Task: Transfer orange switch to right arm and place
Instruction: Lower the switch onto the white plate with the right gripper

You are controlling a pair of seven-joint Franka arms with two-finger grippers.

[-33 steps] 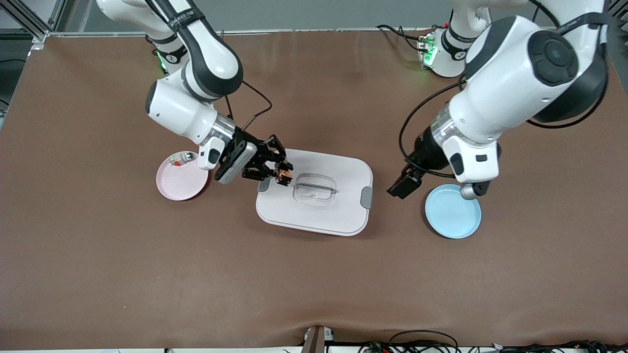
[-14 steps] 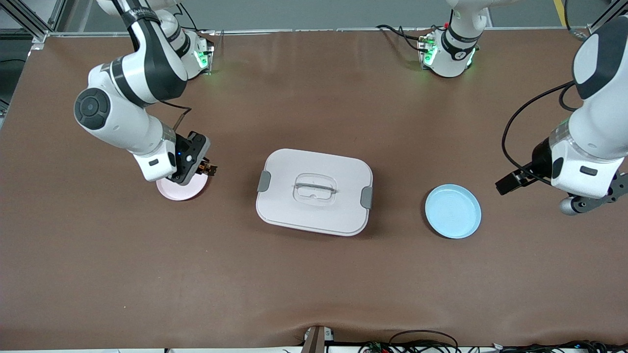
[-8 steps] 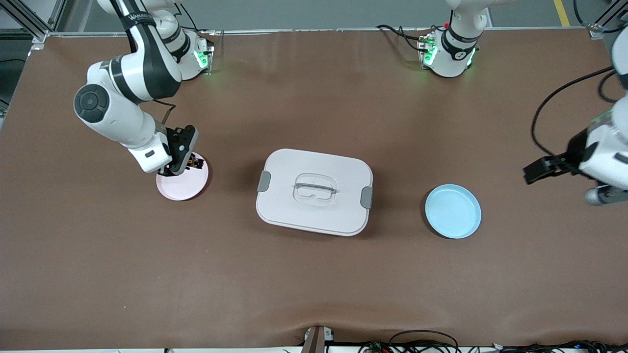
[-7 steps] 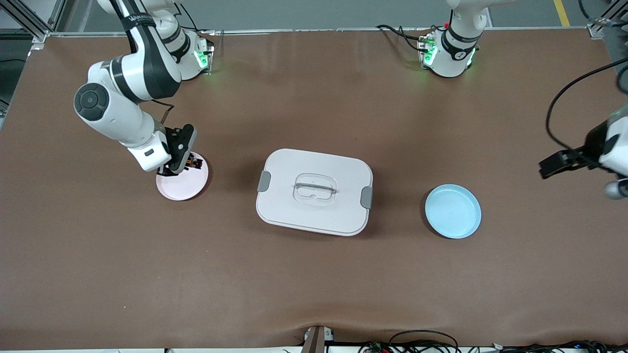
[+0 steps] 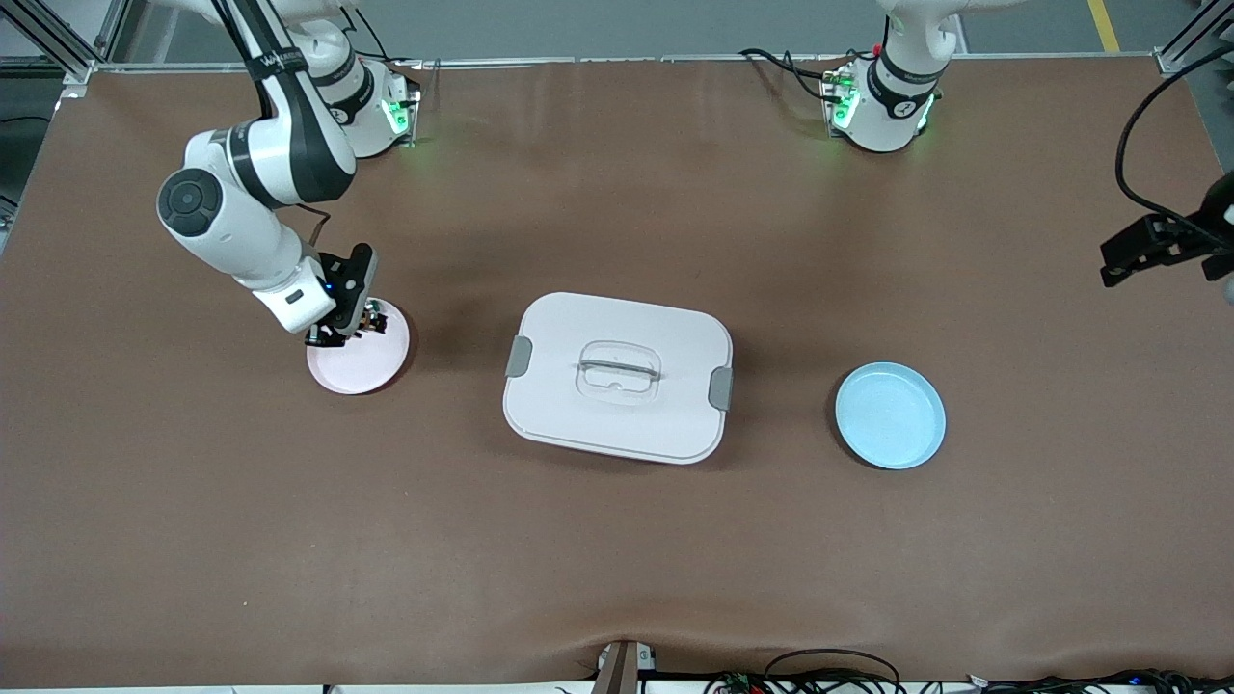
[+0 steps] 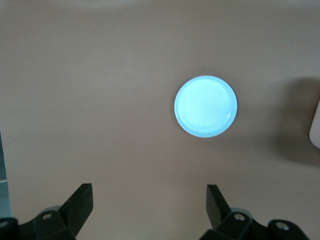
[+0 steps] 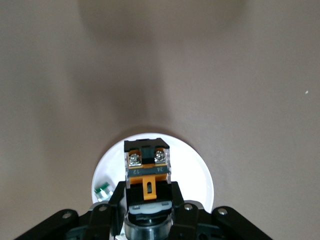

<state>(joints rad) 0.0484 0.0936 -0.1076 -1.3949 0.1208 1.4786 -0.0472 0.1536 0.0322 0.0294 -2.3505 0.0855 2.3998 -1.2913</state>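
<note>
The orange switch (image 7: 146, 167), a small black block with an orange face and two screws, is clamped between the fingers of my right gripper (image 7: 147, 194). It hangs well above the pink plate (image 5: 364, 371), which looks white in the right wrist view (image 7: 200, 172). In the front view my right gripper (image 5: 349, 328) is over the plate's edge nearest the right arm's base. My left gripper (image 6: 148, 200) stands open and empty, high over the table at the left arm's end, with the blue plate (image 6: 205, 106) in its view.
A white lidded container (image 5: 617, 376) with grey clips sits mid-table between the pink plate and the blue plate (image 5: 889, 415). A small pale part with green (image 7: 102, 191) lies on the pink plate beside my right gripper.
My right arm carried the switch from over the container to the pink plate and came down over it. My left arm drew back from the blue plate toward its end of the table.
</note>
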